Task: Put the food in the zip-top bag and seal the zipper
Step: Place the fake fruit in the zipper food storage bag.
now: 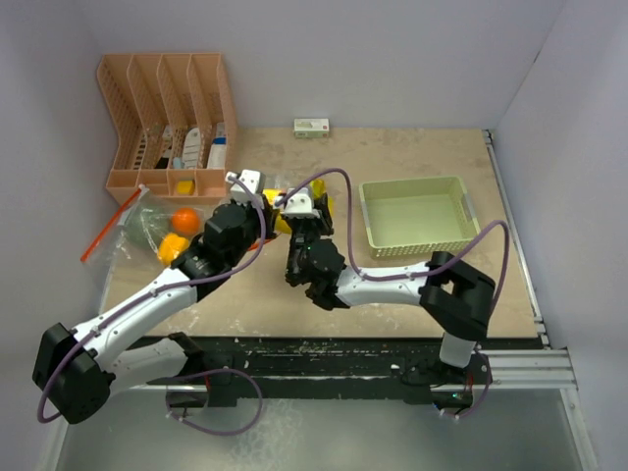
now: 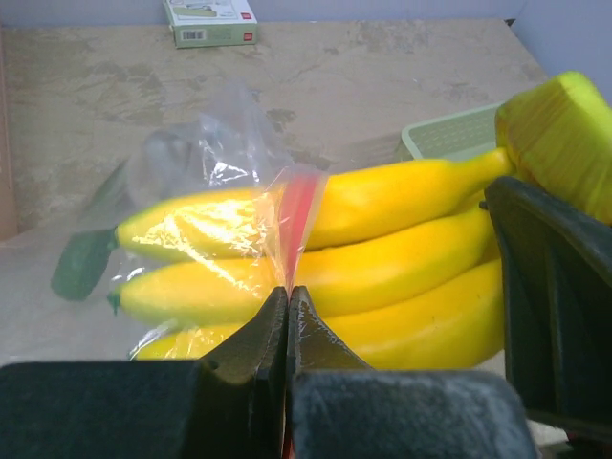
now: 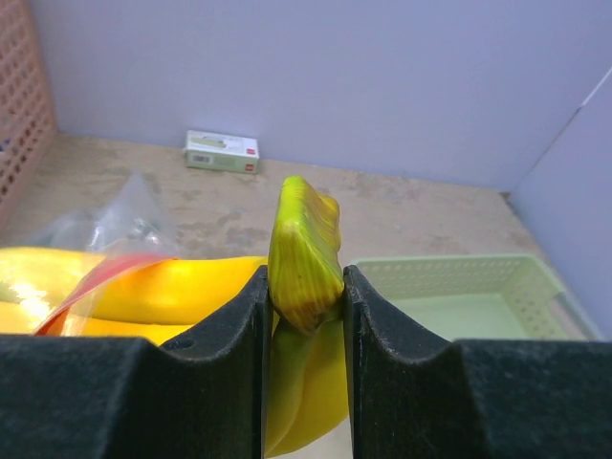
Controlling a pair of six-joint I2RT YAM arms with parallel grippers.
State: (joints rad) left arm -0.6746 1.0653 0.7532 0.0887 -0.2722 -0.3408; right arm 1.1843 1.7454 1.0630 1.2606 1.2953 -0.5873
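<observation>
Beige tabletop beneath: right gripper clamps the stem (probably the surest hold) of the stiff bananas, left gripper pinches the flimsy bag by its rim.

Top view: bananas mostly hidden under arms. Box label too small to read; items in orange rack unclear. Green piece blurred behind bag plastic.
</observation>
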